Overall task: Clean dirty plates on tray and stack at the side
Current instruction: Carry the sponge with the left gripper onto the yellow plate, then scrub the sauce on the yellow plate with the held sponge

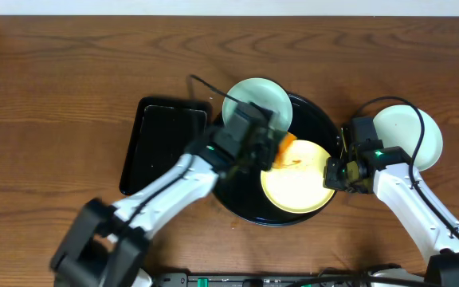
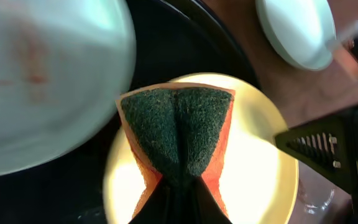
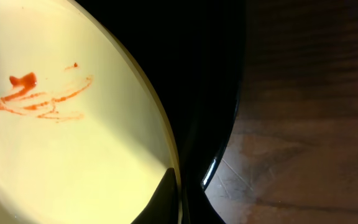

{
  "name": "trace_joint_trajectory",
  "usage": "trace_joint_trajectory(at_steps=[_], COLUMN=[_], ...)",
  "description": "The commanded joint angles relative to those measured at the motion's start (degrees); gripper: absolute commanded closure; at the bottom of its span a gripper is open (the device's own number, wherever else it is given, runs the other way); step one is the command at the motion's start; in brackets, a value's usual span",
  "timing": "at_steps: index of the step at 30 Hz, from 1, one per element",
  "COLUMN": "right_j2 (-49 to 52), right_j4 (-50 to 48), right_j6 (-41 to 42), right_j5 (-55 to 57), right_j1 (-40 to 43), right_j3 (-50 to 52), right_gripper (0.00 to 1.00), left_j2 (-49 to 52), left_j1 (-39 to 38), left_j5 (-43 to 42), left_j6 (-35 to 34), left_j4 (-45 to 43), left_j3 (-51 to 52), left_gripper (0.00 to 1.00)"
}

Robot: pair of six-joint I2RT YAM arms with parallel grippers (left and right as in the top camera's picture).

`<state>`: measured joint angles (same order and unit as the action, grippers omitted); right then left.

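On the round black tray (image 1: 237, 199) lies a pale yellow plate (image 1: 297, 187) with an orange sauce smear (image 3: 36, 99) on it. My right gripper (image 1: 334, 172) is shut on this plate's right rim (image 3: 166, 146), one finger over it and one under. My left gripper (image 1: 271, 151) is shut on an orange sponge (image 2: 178, 134), its green scouring side facing the camera, held over the yellow plate's far left edge. A mint plate (image 1: 257, 102) with faint smears (image 2: 33, 68) rests on the tray's far rim. Another mint plate (image 1: 411, 134) lies on the tabletop to the right.
A rectangular black tray (image 1: 162, 147) lies left of the round tray, under my left arm. Bare wood tabletop (image 1: 70, 88) stretches on the left, along the back and in front.
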<state>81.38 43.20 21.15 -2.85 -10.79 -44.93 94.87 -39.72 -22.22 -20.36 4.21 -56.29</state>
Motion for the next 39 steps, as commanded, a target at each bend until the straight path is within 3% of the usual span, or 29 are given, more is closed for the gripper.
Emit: trace_joint_trajectory(at_steps=[1,8,17,21,31,39], right_j2=[-0.4,-0.4,-0.4,-0.4,-0.4,-0.4], right_j4=[0.3,1.0,1.4,1.4,1.7,1.7], right_j6=[-1.0,-1.0,-1.0,-1.0,-1.0,-1.0], right_j5=[-0.6,-0.6,-0.6,-0.6,-0.6,-0.6], right_j1=[-0.8,-0.9,-0.9,-0.9,-0.9,-0.9], right_j3=[0.1,0.1,0.1,0.1,0.1,0.1], right_gripper=[0.99,0.99,0.99,0.99,0.99,0.99], left_j2=[3.6,7.7,11.2,12.5,12.9,13.0], left_j1=[-3.0,-7.6,-9.0,-9.0,-9.0,-9.3], left_j5=[-0.8,-0.7,-0.7,-0.7,-0.7,-5.2], left_j6=[-4.3,-7.7,-17.0,-20.2,-20.7,-24.6], left_j4=[-3.5,-12.3,-19.7,-20.2,-18.1,-16.9], left_j3=[-1.4,-1.4,-1.4,-1.4,-1.4,-1.3], left_gripper=[0.93,0.92,0.93,0.93,0.93,0.93])
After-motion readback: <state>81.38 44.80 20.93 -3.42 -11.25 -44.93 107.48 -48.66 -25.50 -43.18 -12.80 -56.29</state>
